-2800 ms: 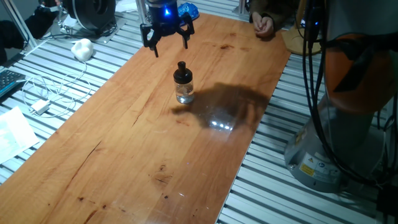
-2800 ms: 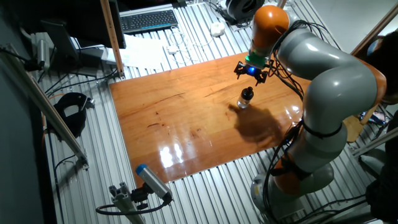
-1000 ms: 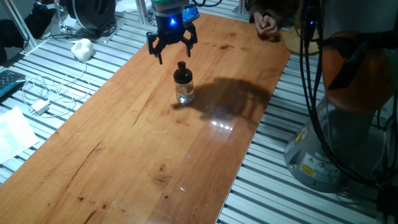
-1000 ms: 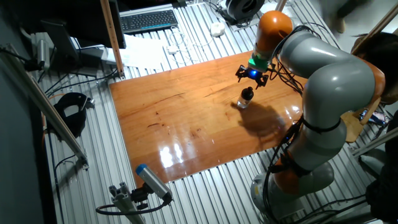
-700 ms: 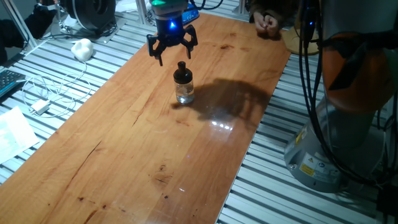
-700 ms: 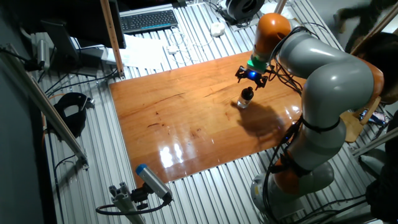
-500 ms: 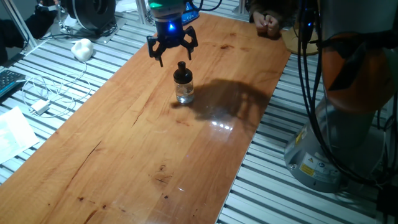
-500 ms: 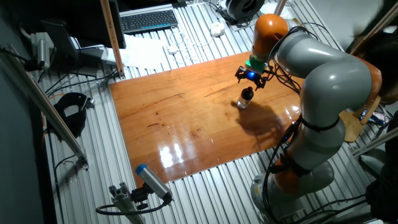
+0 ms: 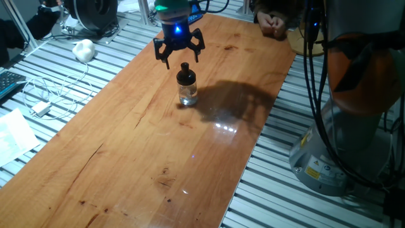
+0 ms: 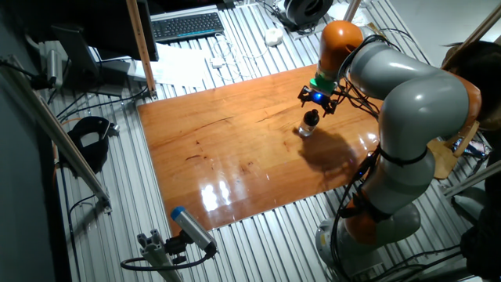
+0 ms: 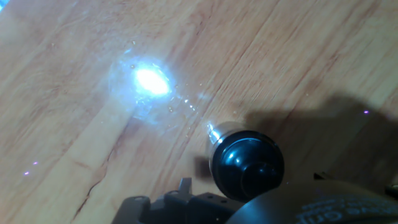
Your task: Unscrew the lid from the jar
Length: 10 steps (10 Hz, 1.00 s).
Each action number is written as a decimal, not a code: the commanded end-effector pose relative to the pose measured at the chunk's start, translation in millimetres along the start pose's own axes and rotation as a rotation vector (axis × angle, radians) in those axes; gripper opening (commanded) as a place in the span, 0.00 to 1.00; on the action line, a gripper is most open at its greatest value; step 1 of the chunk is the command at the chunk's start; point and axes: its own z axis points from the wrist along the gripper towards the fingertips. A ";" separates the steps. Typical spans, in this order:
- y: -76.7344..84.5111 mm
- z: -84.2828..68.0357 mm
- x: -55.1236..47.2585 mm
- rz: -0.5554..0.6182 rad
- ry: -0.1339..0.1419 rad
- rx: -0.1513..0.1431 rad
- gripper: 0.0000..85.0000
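A small clear glass jar (image 9: pixel 187 93) stands upright on the wooden table (image 9: pixel 126 139). A round black lid (image 9: pixel 185 75) with a little knob sits on it. My gripper (image 9: pixel 180 58) hangs open just above and slightly behind the lid, not touching it. In the other fixed view the gripper (image 10: pixel 318 105) is over the jar (image 10: pixel 308 128). In the hand view the lid (image 11: pixel 247 165) shows from above at the lower middle, with a bright light spot on the wood beside it; my dark fingers show along the bottom edge there.
A person's hands (image 9: pixel 269 24) rest at the table's far edge. A white cable and plug (image 9: pixel 42 107) and a white object (image 9: pixel 83 49) lie on the slatted bench to the left. The robot's base (image 9: pixel 354 95) stands to the right.
My gripper has moved right and lower, from behind-left of the jar to just above its lid. The jar has not moved.
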 end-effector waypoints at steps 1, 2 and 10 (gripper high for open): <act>0.2 4.0 -0.2 0.004 -0.009 -0.002 1.00; 0.4 7.1 -0.3 0.011 -0.014 -0.002 1.00; 1.2 5.2 -0.1 0.000 0.016 0.001 1.00</act>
